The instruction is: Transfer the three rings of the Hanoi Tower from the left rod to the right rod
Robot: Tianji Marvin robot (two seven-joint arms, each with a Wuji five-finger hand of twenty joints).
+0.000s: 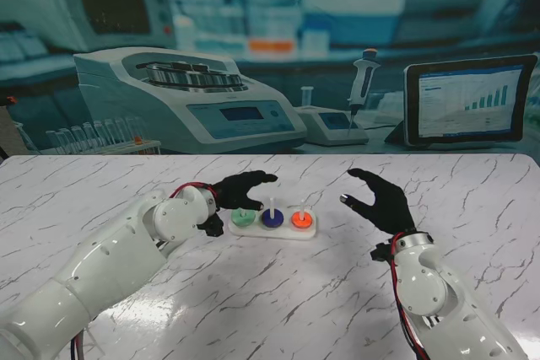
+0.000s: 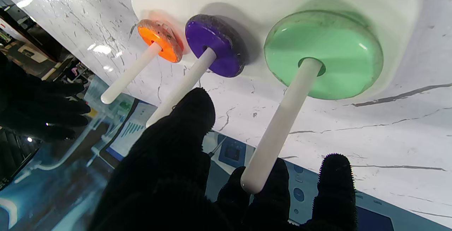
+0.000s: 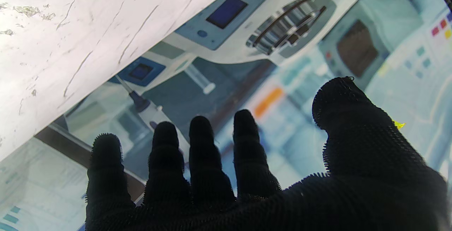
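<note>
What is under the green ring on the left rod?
Only the white base shows under the green ring; no other ring is visible there. The spot it covers is hidden.

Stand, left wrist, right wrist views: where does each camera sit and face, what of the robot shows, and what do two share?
Stand: above the shoulders, facing the table; both arms, left hand, right hand.
Left wrist: faces along its fingers at the green ring, purple ring, orange ring.
Right wrist: faces along its fingers at the backdrop.
Shared: stand and left wrist show the rings.

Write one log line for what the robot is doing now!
rings: green ring, purple ring, orange ring on separate rods | left hand: open, above green | right hand: open, empty
</note>
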